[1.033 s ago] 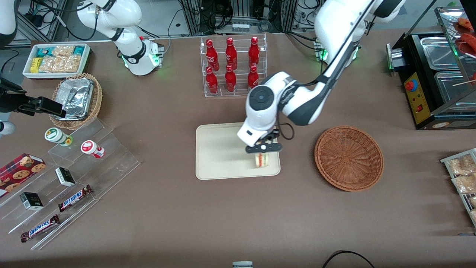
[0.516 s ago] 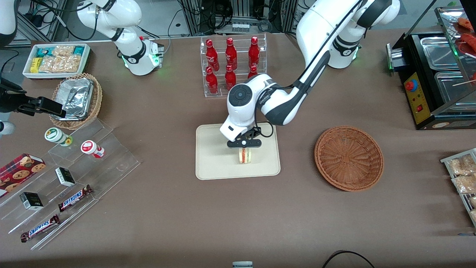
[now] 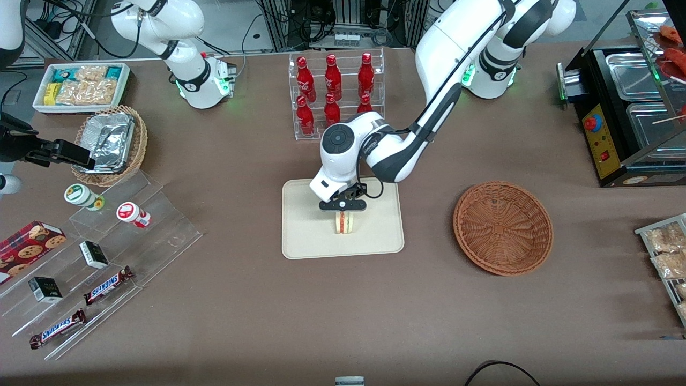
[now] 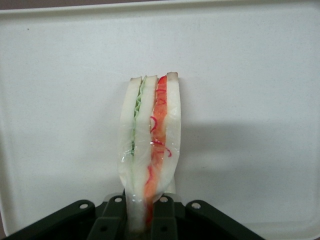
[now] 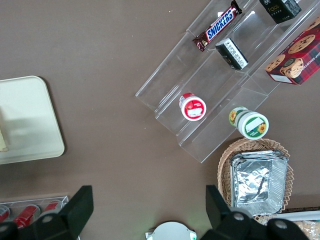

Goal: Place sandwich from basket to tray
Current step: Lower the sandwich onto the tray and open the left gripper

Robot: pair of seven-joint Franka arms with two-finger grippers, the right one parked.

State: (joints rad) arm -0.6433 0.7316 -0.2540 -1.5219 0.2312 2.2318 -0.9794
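Over the middle of the flat rectangular cream-beige tray (image 3: 305, 230) with rounded corners: black two-finger gripper (image 3: 343, 210) of the white left arm, fingers (image 4: 161, 220) pinching one end of the small triangular wedge sandwich (image 3: 343, 223) of pale white bread with red and green filling, in clear wrap. Sandwich stands on edge, its layers upright; whether its lower edge touches the tray surface cannot be told. Wrist view: sandwich (image 4: 150, 150) seen against bare tray (image 4: 250, 100), green layer on one side, red on the other.

Beside the tray, toward the working arm's end of the tabletop (image 3: 343, 311): round shallow reddish-brown woven wicker basket (image 3: 502, 228), well apart from the sandwich.

Farther from the front camera than the tray: clear acrylic rack of red bottles (image 3: 335, 94).

Toward the parked arm's end: clear stepped acrylic display (image 3: 107, 252) carrying two round lidded tubs, small dark boxes and chocolate bars; a lighter wicker basket with foil containers (image 3: 110, 143); a white box of snack packets (image 3: 81, 86).
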